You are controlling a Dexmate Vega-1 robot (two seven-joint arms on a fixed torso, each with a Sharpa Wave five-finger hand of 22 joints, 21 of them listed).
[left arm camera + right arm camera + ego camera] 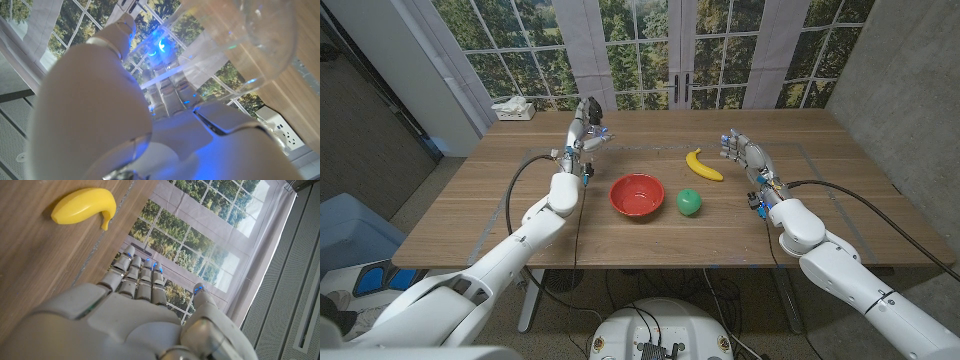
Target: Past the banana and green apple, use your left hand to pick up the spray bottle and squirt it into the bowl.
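Observation:
My left hand (586,135) grips the spray bottle (591,108), a clear bottle with a dark spray head, at the far left part of the table behind the bowl. In the left wrist view the clear bottle (240,45) sits right against my left hand (125,115). I cannot tell whether it is lifted off the wood. The red bowl (637,195) stands empty at the table's middle. Just to its right is the green apple (689,202), and the banana (703,166) lies farther back. My right hand (745,152) stands beside the banana (85,206), fingers (142,277) straight, holding nothing.
A white tissue box (513,108) sits at the table's far left corner. A white box (280,125) shows on the wood in the left wrist view. Black cables (516,185) run along both arms. Windows and curtains stand behind the table (820,220).

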